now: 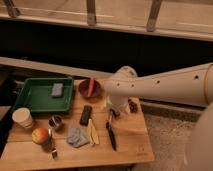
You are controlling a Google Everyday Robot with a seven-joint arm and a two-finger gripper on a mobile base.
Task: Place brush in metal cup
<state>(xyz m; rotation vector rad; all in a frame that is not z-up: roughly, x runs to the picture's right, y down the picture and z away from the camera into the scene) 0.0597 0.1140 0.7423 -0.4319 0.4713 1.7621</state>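
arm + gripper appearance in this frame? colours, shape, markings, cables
The arm is a thick, smooth cream-white tube coming in from the right and ending in a rounded, bulbous joint. A row of small dark holes runs along its shell. No cables or lettering show. The gripper is a pale housing with darker parts, below that joint, well above the brush on the wooden table.
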